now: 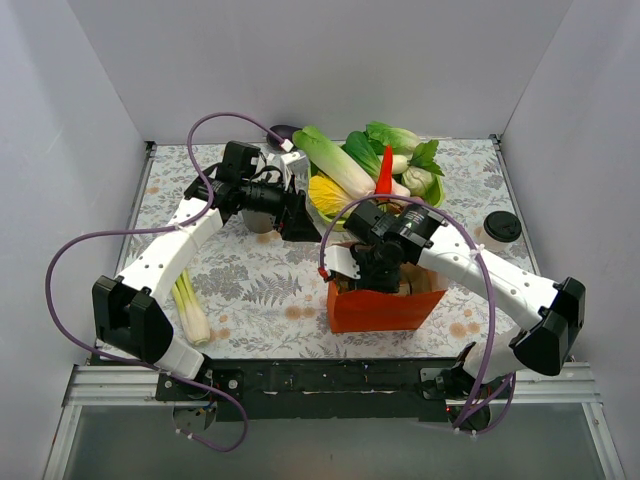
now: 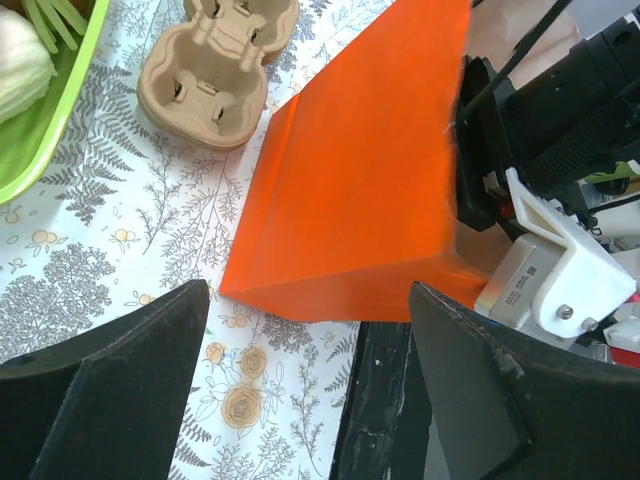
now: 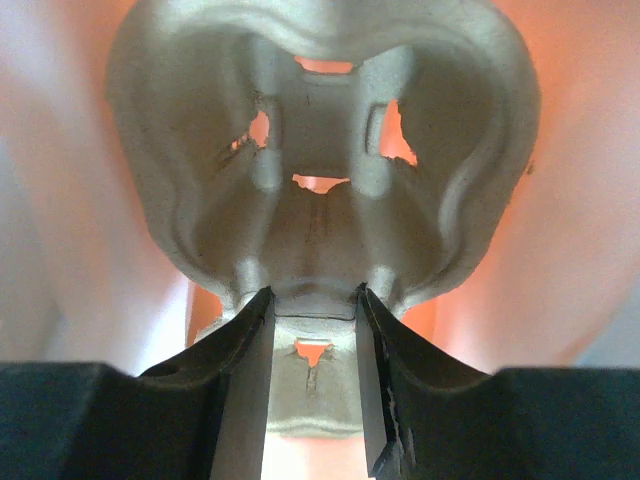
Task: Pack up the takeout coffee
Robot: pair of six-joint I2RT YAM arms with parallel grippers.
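Observation:
The takeout coffee, a small pale cup with a black lid, stands at the table's right side, apart from both arms. An orange paper bag stands open at front centre. My right gripper reaches down into it. In the right wrist view this gripper is shut on the middle ridge of a brown pulp tray, with orange bag walls all around. My left gripper hovers left of the bag, open and holding nothing. The bag's side takes up the middle of its view.
A green bowl heaped with vegetables sits at the back centre. A leek lies by the left arm. Another pulp tray lies on the tablecloth beyond the bag, beside the bowl's rim. White walls close in on three sides.

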